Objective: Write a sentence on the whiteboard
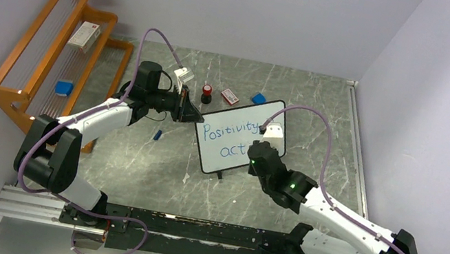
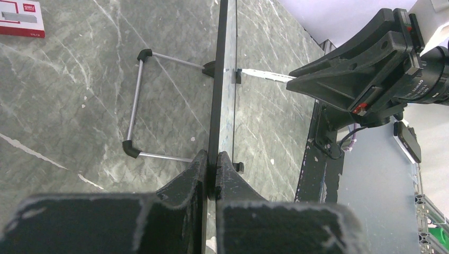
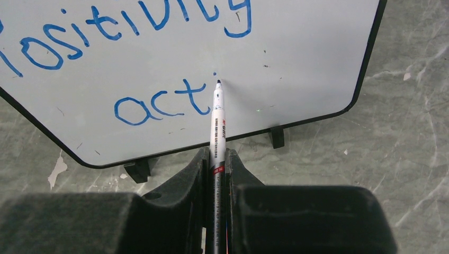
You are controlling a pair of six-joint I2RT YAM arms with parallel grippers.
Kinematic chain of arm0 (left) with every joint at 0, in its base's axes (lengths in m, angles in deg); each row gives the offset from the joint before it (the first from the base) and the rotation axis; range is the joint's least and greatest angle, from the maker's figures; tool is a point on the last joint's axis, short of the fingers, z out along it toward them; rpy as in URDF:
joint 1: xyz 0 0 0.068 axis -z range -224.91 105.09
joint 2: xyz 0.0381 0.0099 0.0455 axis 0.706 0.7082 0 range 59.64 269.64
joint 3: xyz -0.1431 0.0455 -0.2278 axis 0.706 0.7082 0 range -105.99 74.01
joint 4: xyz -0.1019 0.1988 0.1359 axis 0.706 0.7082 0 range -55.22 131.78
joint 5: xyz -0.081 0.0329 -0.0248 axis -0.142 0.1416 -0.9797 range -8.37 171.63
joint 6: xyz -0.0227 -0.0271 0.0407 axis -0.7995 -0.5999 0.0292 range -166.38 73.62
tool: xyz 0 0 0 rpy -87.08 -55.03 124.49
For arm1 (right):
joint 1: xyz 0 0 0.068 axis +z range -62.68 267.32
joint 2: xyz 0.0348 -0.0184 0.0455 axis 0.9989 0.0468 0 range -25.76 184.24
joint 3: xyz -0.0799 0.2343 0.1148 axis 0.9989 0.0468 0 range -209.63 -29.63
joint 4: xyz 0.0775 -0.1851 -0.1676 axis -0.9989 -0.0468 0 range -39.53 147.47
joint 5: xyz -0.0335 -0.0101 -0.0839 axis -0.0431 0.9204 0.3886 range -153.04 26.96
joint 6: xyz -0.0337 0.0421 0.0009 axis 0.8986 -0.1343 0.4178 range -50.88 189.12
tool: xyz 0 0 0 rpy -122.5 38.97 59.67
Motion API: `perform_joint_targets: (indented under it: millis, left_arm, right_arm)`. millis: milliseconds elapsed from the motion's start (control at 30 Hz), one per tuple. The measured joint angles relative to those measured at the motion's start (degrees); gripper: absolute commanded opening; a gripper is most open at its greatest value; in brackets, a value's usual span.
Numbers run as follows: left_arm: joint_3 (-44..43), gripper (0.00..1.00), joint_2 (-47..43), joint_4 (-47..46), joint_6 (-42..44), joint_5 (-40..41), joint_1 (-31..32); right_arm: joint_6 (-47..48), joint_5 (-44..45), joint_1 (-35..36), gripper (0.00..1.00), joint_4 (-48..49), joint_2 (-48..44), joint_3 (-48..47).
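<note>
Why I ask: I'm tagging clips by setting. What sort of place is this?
Probably a robotics lab test cell: two white-and-black robot arms bolted at the edge of a grey marble-patterned table, plain pale walls close around it, and a small black-framed glossy whiteboard.

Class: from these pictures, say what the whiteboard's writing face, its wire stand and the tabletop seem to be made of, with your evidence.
Whiteboard face: glossy white coated sheet, perhaps plastic or enamel; its surface shows reflections. Stand: bare metal rod, silvery, with black caps. Tabletop: grey-green marble look with white veins, possibly printed laminate.
</note>
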Motion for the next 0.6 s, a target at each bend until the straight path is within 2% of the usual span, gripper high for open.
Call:
perform_joint_targets:
  millis: [600]
  left_arm:
    - [-0.04, 0.05, 0.0, 0.17, 0.13, 0.0, 0.0]
  right_arm:
    - [-0.26, -0.63, 0.0, 0.0, 0.28, 1.44, 0.94]
